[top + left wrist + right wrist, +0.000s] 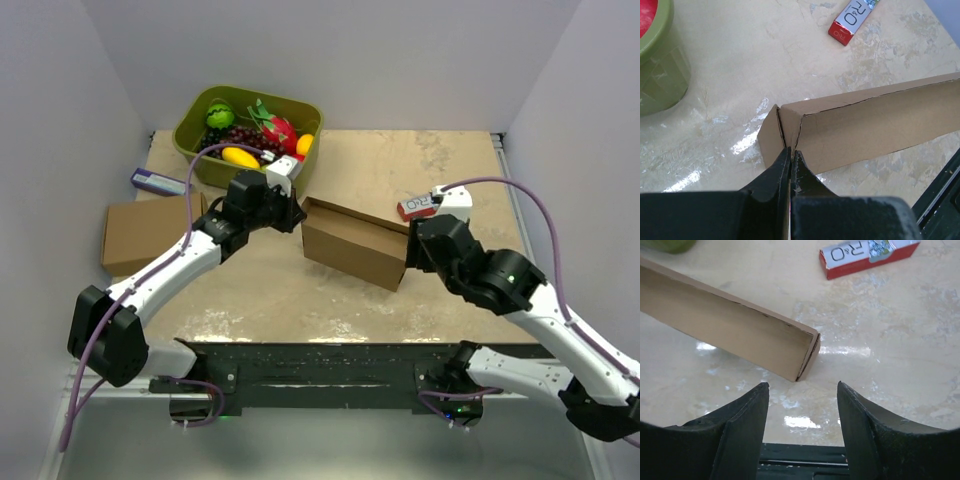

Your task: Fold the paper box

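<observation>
Left hand (pixel 792 153): closed tight, fingertips pressed together against the near corner seam of the paper box (pixel 870 122), at the junction of short end flap and long wall. Contact with the cardboard confirmed. Not determinable whether a layer is pinched between the tips.

Right hand (pixel 802 386): open at a middling width, nothing held. Box end corner straight ahead of the gap, beyond the tips and clear of both in the wrist view. From above, just beside the box's right end.

Paper box (pixel 355 240): near the middle of the counter (pixel 280 295), set at an angle between the two hands, long wall upright, left end at the left hand, right end toward the right hand.

Further out: red and silver pack (pixel 417 207) flat on the counter behind the right hand, apart from the box. Green tub (pixel 190 140) of fruit at the far left, behind the left hand. Second brown cardboard box (pixel 145 232) flat at the left edge, well apart from the paper box. Small purple and white pack (pixel 155 182) just behind it.
</observation>
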### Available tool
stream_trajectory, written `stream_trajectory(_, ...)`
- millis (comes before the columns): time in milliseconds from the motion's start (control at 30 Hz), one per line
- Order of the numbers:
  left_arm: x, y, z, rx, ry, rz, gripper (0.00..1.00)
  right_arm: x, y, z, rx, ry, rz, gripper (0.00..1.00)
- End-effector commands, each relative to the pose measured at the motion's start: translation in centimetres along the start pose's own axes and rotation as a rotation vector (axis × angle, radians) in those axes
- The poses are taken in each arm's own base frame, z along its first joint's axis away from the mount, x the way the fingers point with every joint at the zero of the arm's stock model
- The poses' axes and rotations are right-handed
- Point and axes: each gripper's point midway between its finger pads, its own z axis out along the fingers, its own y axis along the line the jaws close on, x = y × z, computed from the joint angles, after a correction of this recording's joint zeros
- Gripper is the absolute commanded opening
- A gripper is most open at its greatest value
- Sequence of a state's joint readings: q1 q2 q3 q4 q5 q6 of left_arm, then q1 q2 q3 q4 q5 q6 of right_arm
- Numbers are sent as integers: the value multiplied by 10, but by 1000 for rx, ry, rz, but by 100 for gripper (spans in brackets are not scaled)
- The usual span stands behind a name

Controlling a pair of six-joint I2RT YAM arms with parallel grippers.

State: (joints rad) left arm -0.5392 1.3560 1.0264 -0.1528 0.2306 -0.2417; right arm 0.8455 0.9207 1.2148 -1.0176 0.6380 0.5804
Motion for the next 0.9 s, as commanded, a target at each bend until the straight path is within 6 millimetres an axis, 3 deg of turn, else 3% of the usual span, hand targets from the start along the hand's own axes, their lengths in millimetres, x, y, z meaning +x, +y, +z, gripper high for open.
stream_trajectory(0, 45, 0, 0, -6, 175, -6, 0, 9, -9, 18, 87, 1, 1, 59)
stream_trajectory(433, 48, 0, -1, -10, 181, -7, 0, -7, -9, 57, 104, -36, 8, 52)
stream_trajectory(533, 47, -1, -1, -8, 179, -7, 0, -6, -7, 62, 104, -35, 4, 45)
stream_trajectory(767, 49, -2, 3, -5, 182, -6, 0, 11, 3, 70, 59, 8, 5, 6)
stream_trajectory(867, 48, -4, 6, -1, 168, -3, 0, 23, 4, 77, 56, 35, 1, 0)
